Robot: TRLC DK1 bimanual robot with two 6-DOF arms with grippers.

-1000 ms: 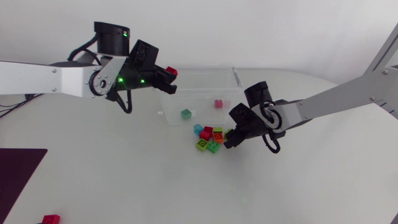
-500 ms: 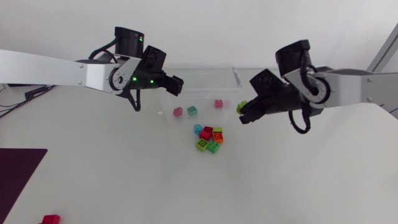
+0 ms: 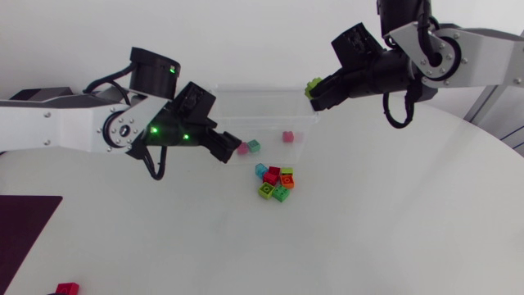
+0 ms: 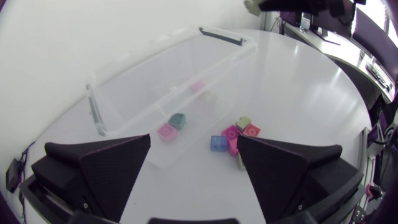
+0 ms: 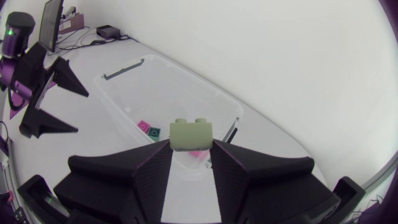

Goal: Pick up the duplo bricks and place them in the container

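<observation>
Head view: your right gripper (image 3: 313, 90) holds a green duplo brick (image 3: 312, 83) at the right end of the clear container (image 3: 266, 100). Your left gripper (image 3: 227, 148) hangs at its left front corner, and loose bricks (image 3: 275, 182) lie just outside its front wall. Left wrist view: your left gripper is spread wide and holds nothing, and ahead of it a pink brick (image 4: 166, 131) and a teal brick (image 4: 178, 121) lie inside the container. Right wrist view: your right gripper pinches the green duplo brick from both sides, above the container.
</observation>
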